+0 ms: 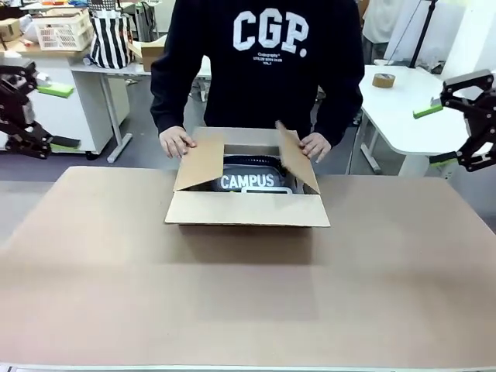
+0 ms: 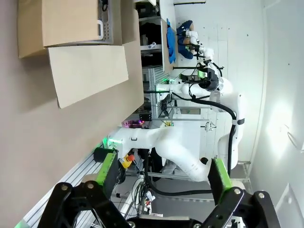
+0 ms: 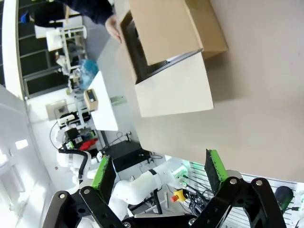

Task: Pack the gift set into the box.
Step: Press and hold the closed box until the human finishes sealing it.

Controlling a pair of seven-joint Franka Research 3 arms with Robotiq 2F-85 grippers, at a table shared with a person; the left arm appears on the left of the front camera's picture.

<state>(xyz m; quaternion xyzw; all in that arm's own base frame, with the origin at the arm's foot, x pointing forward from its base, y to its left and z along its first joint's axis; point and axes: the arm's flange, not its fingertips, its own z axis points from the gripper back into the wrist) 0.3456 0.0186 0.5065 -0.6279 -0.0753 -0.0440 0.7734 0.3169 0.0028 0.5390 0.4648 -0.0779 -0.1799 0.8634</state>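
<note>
The large shallow brown cardboard box is lying inward of both grippers, its long axis running between them. The left gripper and right gripper are hanging spread, empty, about equally distant.

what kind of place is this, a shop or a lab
Most likely a robotics lab or workshop, not a shop. The left gripper and right gripper hang open at the sides of a brown table holding the box, and white desks behind carry a tape roll and a plastic basket.
</note>
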